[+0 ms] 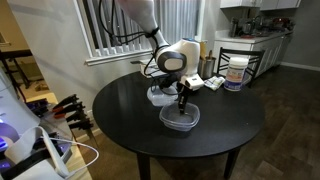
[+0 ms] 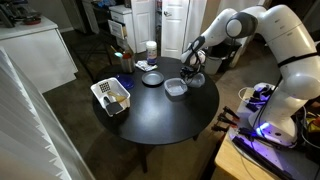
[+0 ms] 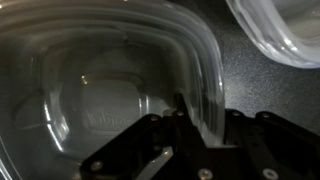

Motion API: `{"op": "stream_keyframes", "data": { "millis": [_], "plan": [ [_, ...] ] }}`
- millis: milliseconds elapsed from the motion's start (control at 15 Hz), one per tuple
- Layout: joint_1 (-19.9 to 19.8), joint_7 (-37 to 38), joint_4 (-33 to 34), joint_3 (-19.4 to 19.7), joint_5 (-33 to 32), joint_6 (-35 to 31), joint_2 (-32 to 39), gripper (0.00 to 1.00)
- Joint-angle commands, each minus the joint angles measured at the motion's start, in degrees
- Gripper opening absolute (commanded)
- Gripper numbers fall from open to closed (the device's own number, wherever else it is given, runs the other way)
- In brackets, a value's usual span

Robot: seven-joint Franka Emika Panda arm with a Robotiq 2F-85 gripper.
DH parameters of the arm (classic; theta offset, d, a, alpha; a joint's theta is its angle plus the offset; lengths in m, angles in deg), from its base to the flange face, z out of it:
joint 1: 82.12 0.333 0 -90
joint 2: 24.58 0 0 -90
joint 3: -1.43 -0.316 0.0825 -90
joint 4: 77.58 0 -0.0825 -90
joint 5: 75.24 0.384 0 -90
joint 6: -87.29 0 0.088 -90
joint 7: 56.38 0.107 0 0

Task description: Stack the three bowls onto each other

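A clear bowl [image 1: 181,119] sits on the round black table [image 1: 130,125] and also shows in the exterior view [image 2: 176,89]. In the wrist view this bowl [image 3: 90,90] fills the left side. My gripper [image 3: 200,112] reaches down onto its right rim, one finger inside the wall and one outside, closing on it. The gripper shows in both exterior views [image 1: 182,100] [image 2: 188,72]. A second clear bowl [image 1: 160,97] lies just behind and appears in the wrist view at the top right [image 3: 285,30]. I cannot make out a third bowl apart from these.
A dark blue round dish [image 2: 152,79] and a white basket [image 2: 112,97] stand on the table away from the bowls. A white container [image 1: 236,72] and small items stand at the table's back edge. Cabinets and shelves surround the table.
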Motion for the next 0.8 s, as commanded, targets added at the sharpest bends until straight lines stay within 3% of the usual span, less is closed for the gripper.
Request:
{"op": "stream_keyframes", "data": {
  "millis": [0, 267, 600, 733],
  "plan": [
    [1.54, -2.07, -2.69, 0.96, 0.71, -0.19, -2.80, 0.01],
    [4.78, -1.54, -8.82, 3.47, -0.75, -0.80, -9.73, 0.01],
    [11.98, 2.20, -13.87, 9.57, -5.57, 0.90, -16.62, 0.01],
    [13.29, 1.56, -15.03, 9.68, -7.17, 0.64, -18.43, 0.01]
  ]
}}
